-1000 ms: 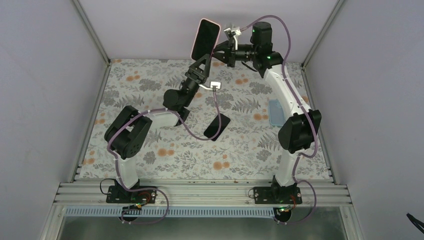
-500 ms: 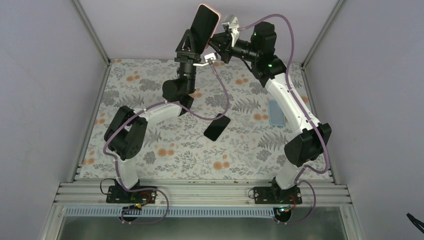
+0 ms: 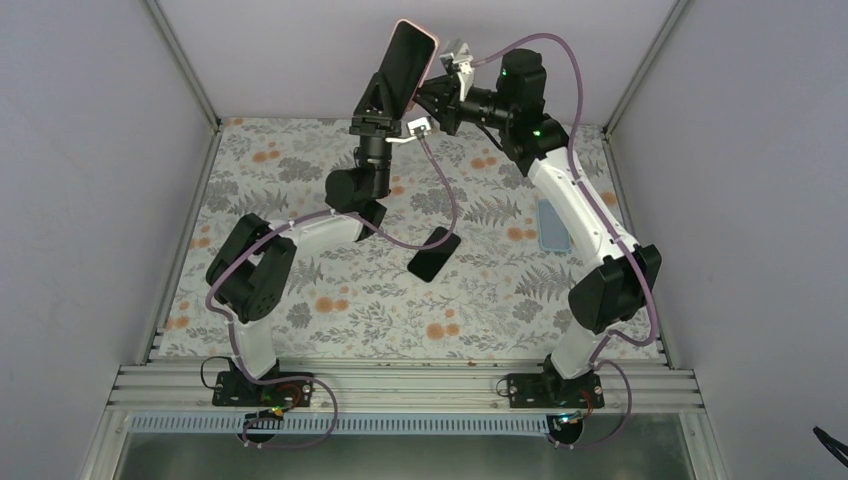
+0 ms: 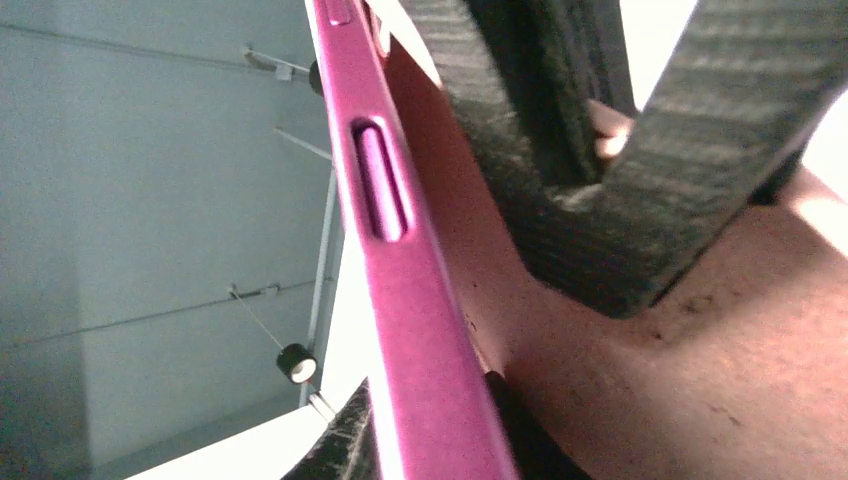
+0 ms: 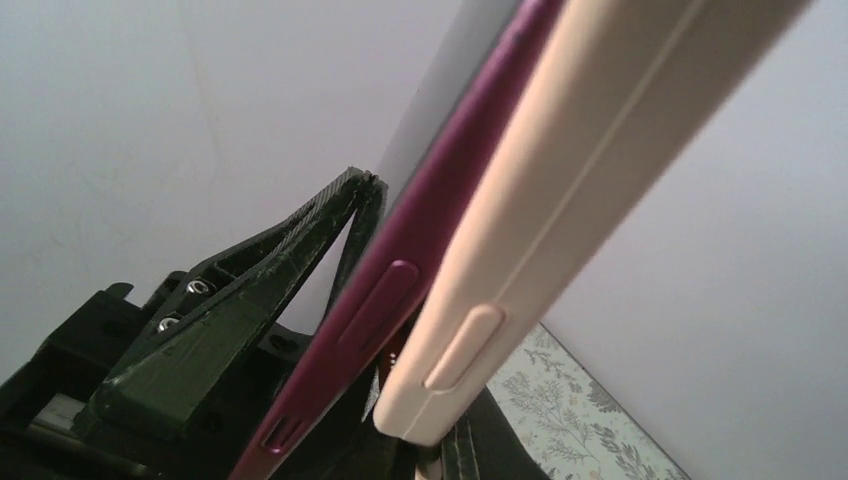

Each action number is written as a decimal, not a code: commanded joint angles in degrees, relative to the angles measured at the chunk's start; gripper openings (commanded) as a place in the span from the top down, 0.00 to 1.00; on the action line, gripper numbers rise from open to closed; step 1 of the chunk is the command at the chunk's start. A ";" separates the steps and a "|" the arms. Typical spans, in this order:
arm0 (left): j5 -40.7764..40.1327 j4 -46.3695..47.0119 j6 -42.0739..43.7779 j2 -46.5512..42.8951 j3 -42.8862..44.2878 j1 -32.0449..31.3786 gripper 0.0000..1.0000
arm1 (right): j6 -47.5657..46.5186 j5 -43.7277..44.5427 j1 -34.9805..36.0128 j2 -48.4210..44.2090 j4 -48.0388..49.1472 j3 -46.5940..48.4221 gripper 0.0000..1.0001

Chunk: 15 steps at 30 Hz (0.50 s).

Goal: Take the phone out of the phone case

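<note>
While pinched by left fingers (image 5: 280, 260), phone (image 5: 400, 285) — edge parted from cream case (image 5: 600, 130).

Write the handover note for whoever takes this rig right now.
Left gripper: shut on the lower end of the phone, holding it up in the air at the far side of the table.
Right gripper: at the edge of the case; grip unclear.
Done: in the right wrist view, the case seems to stand off the phone at one end.
Left: pull the case fully free.
On the table: a black slab and a pale blue piece.
</note>
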 commanded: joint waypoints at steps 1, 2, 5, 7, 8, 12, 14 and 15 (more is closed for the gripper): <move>-1.85 12.19 1.66 -1.34 0.52 -0.04 0.85 | -0.95 -6.05 0.63 0.52 -2.42 1.01 0.97; -1.85 12.25 1.59 -1.32 0.45 -0.16 0.90 | -1.25 -6.03 0.64 1.00 -3.04 1.52 0.97; -2.12 11.76 1.24 -1.70 0.20 -0.27 0.98 | -2.69 -4.88 0.62 2.26 -5.01 2.83 0.97; -2.16 11.10 1.01 -2.61 -0.72 -0.27 0.98 | -4.92 -1.66 0.64 3.69 -8.55 4.96 0.97; -2.15 10.81 0.83 -3.03 -1.30 -0.27 0.98 | -6.43 0.47 0.64 4.63 -10.96 6.76 0.97; -3.08 7.57 -1.01 -5.63 -3.18 -0.36 0.98 | -12.68 10.05 0.57 6.52 -17.01 9.85 0.97; -4.30 4.10 -2.18 -7.44 -3.90 -0.40 0.98 | -15.27 15.65 0.59 6.61 -18.39 9.27 0.97; -4.92 2.46 -2.48 -8.59 -4.57 -0.37 0.98 | -16.30 18.12 0.33 6.84 -19.63 9.21 0.97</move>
